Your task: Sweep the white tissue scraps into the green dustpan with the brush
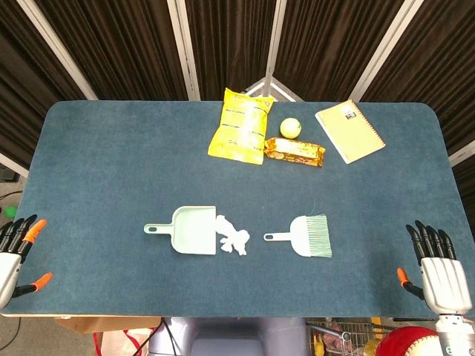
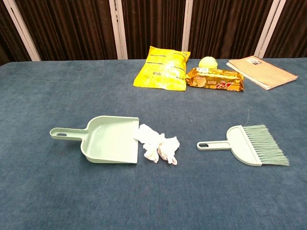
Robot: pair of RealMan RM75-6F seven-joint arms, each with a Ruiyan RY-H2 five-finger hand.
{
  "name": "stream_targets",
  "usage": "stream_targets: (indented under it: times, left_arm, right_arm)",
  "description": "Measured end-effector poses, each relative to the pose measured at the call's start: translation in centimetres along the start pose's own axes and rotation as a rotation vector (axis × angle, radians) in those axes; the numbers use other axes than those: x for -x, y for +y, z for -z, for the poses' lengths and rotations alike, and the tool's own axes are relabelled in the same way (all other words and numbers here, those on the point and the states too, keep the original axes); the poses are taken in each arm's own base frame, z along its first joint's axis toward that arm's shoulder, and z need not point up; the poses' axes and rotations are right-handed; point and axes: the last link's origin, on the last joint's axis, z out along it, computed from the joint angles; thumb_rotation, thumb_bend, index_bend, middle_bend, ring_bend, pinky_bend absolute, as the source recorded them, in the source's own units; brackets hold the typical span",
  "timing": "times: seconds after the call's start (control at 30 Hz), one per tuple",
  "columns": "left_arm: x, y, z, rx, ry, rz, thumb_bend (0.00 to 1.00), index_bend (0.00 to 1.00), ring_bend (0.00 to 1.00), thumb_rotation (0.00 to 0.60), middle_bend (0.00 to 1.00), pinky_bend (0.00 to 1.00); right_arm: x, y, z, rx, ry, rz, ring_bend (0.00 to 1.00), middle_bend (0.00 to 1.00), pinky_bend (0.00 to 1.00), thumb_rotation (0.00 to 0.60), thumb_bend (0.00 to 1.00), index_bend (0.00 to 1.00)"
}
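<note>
The green dustpan (image 1: 193, 230) (image 2: 109, 139) lies mid-table, its handle pointing left and its open mouth to the right. White tissue scraps (image 1: 232, 235) (image 2: 157, 145) are bunched right against that mouth. The small green brush (image 1: 309, 236) (image 2: 249, 144) lies to their right, handle toward the scraps, bristles pointing right. My left hand (image 1: 16, 252) hangs open at the table's front left edge, far from the dustpan. At the front right edge my right hand (image 1: 438, 265) is open too, holding nothing. Neither hand shows in the chest view.
At the back of the table lie a yellow snack bag (image 1: 239, 124) (image 2: 163, 67), a yellow ball (image 1: 290, 127) (image 2: 207, 63), a brown biscuit packet (image 1: 295, 152) (image 2: 216, 79) and a yellow spiral notebook (image 1: 349, 130) (image 2: 262, 72).
</note>
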Motion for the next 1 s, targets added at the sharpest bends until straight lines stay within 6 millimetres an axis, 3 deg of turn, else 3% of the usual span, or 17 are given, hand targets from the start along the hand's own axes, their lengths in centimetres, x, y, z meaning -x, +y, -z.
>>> stream_targets:
  times: [0.8, 0.87, 1.0]
  left_arm:
    - [0.0, 0.1, 0.1, 0.006, -0.007, 0.002, 0.0, 0.0, 0.0, 0.6, 0.0, 0.02]
    - [0.0, 0.1, 0.1, 0.009, -0.009, -0.003, 0.0, 0.0, 0.0, 0.6, 0.0, 0.02]
    - [0.0, 0.1, 0.1, 0.01, -0.01, -0.004, 0.0, 0.0, 0.0, 0.6, 0.0, 0.02]
  right_arm:
    - [-0.1, -0.3, 0.1, -0.014, 0.003, -0.012, 0.0, 0.0, 0.01, 0.6, 0.34, 0.0]
    - [-0.2, -0.5, -0.2, -0.024, 0.011, -0.022, 0.07, 0.06, 0.12, 0.6, 0.34, 0.0]
    - [-0.6, -1.3, -1.2, -0.047, 0.041, -0.043, 0.49, 0.45, 0.56, 0.6, 0.34, 0.0]
